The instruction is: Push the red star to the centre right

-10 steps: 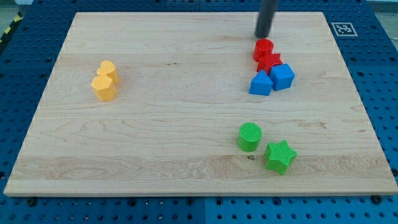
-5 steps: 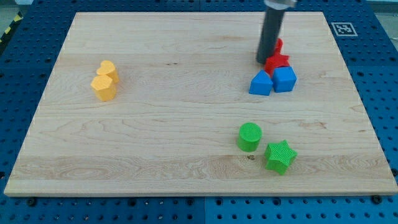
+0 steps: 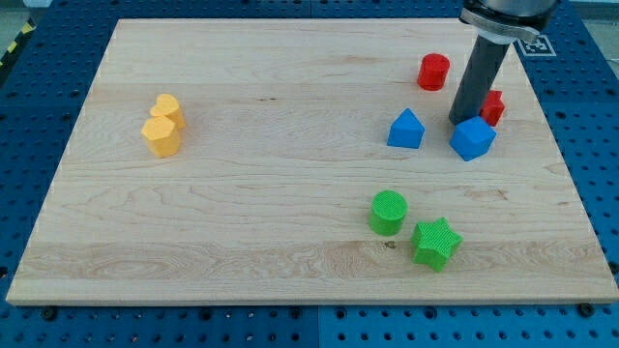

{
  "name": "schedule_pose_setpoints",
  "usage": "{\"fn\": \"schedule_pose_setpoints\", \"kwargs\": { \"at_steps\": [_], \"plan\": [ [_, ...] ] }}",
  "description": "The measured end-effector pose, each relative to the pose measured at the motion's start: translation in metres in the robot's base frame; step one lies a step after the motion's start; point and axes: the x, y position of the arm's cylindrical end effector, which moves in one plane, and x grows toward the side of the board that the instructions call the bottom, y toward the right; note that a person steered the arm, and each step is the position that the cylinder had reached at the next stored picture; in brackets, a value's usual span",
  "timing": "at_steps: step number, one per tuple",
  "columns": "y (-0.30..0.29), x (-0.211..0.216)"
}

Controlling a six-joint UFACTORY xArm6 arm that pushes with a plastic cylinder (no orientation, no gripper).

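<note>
The red star (image 3: 493,106) lies near the board's right edge in the upper half, partly hidden behind my rod. My tip (image 3: 461,121) stands just to its left, touching or nearly touching it, and just above the blue cube (image 3: 472,138). A red cylinder (image 3: 433,72) stands apart to the upper left of my tip. A blue triangular block (image 3: 405,130) lies to the left of my tip.
A green cylinder (image 3: 388,213) and a green star (image 3: 435,243) sit at the lower right of the wooden board (image 3: 271,203). Two yellow blocks (image 3: 162,126) touch each other at the left. A marker tag (image 3: 533,43) is at the board's top right corner.
My rod moved right and down through the cluster. The red star slid right toward the board's edge, the blue cube shifted right, and the red cylinder was left behind, now uncovered.
</note>
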Motion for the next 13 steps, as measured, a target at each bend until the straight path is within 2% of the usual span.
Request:
{"fn": "schedule_pose_setpoints", "kwargs": {
  "at_steps": [1, 2, 3, 4, 5, 6, 8, 10, 13],
  "plan": [
    [-0.036, -0.008],
    [-0.047, -0.025],
    [-0.026, -0.04],
    [0.028, -0.031],
    [0.076, -0.002],
    [0.091, 0.015],
    [0.101, -0.02],
    [0.156, -0.005],
    [0.109, 0.048]
  ]
}}
